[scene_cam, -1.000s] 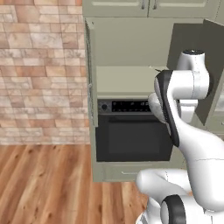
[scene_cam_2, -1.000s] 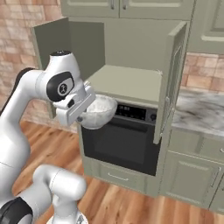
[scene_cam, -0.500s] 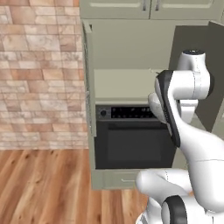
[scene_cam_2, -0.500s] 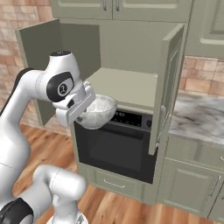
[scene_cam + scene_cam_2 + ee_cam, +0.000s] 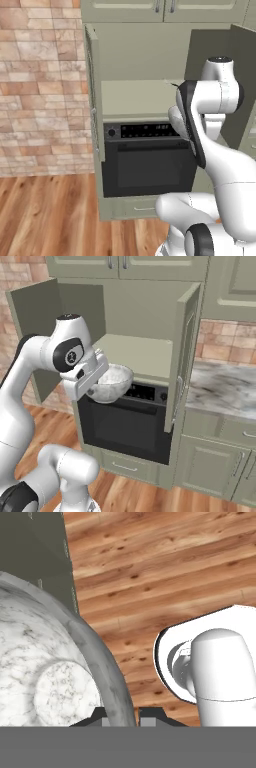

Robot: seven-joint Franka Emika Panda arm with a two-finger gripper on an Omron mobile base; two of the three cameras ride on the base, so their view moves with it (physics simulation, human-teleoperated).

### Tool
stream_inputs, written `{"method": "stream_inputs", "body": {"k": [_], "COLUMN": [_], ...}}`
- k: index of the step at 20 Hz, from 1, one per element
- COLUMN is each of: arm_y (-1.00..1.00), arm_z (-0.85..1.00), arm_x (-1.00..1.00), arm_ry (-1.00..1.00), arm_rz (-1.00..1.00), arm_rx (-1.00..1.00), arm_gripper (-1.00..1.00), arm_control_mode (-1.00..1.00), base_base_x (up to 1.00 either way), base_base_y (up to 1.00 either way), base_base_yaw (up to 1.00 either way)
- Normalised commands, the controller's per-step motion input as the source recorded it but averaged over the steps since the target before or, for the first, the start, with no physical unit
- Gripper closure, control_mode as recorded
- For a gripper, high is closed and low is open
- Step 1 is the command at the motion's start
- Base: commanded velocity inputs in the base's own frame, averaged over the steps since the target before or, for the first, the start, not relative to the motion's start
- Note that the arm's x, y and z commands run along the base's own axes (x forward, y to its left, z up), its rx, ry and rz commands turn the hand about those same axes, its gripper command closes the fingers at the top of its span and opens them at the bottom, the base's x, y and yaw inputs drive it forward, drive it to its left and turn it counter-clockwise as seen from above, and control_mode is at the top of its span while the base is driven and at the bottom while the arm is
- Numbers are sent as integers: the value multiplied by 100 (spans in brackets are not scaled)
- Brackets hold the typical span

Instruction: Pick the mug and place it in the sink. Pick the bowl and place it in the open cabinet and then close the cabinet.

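Observation:
My gripper (image 5: 96, 387) is shut on the rim of the grey-white marbled bowl (image 5: 112, 383) and holds it in the air in front of the oven, just below the shelf level of the cabinet (image 5: 136, 354). Both tall sage-green cabinet doors stand open. In the hand view the bowl (image 5: 50, 677) takes up the left side, with its rim between my gripper's (image 5: 122, 714) fingertips. In the left base view the bowl (image 5: 176, 119) is mostly hidden behind my arm, in front of the open cabinet (image 5: 135, 97). The mug and the sink are out of view.
A black built-in oven (image 5: 131, 425) sits under the cabinet shelf. The right cabinet door (image 5: 183, 356) juts out toward me beside a marble counter (image 5: 222, 388). A brick wall (image 5: 40, 85) stands left of the cabinet. The floor (image 5: 45, 210) below is wood.
The whole picture has shifted: the base has driven, and the cabinet and oven now look closer and sit further left. The arm keeps its pose with the bowl held.

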Motion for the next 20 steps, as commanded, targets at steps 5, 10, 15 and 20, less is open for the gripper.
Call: {"method": "stream_inputs", "body": {"k": [5, 10, 15, 20], "arm_y": [0, 0, 0, 0], "arm_z": [0, 0, 0, 0], "arm_x": [0, 0, 0, 0], "arm_ry": [0, 0, 0, 0], "arm_rz": [0, 0, 0, 0], "arm_rx": [0, 0, 0, 0], "arm_gripper": [100, 100, 100, 100], "arm_control_mode": [100, 100, 100, 100], "base_base_x": [25, 43, 66, 59], "base_base_y": [1, 2, 1, 3], "base_base_yaw": [-13, -8, -3, 0]}}
